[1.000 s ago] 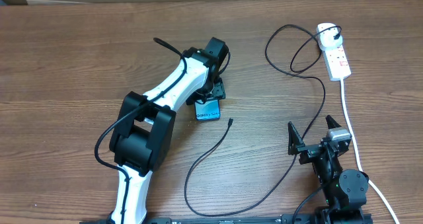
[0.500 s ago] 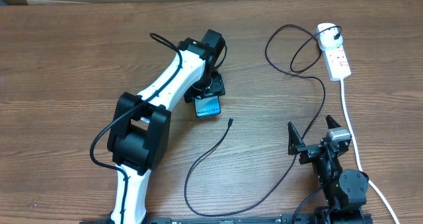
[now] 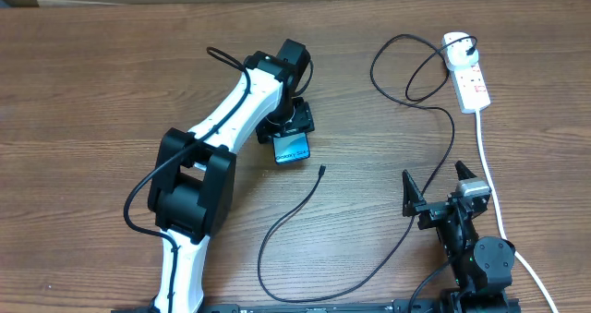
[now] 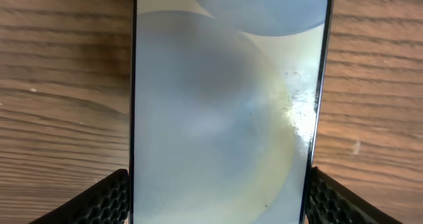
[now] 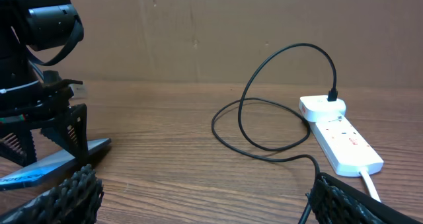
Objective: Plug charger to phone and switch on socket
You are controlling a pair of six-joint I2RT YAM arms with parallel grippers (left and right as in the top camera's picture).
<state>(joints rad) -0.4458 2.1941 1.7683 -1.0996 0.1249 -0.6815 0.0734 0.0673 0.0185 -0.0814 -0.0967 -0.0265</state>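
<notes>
Two arms stand at the wooden tabletop [image 3: 83, 64]. From overhead, the left claw [image 3: 292, 128] hides most of the phone [image 3: 292, 150]. Only the near end shows, and its small lettering reads "Galaxy S24". In the left wrist view the frame cuts off the phone's lower end. Both fingers [image 4: 106, 199] press on its long edges, so the claw is closed on the phone. The phone's long axis runs far to near, with the lettered end toward the near edge.

Just right of the phone and apart from it lies the charger [image 3: 314, 179], connector tip [image 3: 321, 169] pointing far and right. The cable loops right to the plug [image 3: 472, 47], seated in the far end of the socket [image 3: 473, 87]. The socket lies lengthwise far to near, and its switch position cannot be made out.

The right claw [image 3: 432, 173], at the near edge, is spread wide and empty.
</notes>
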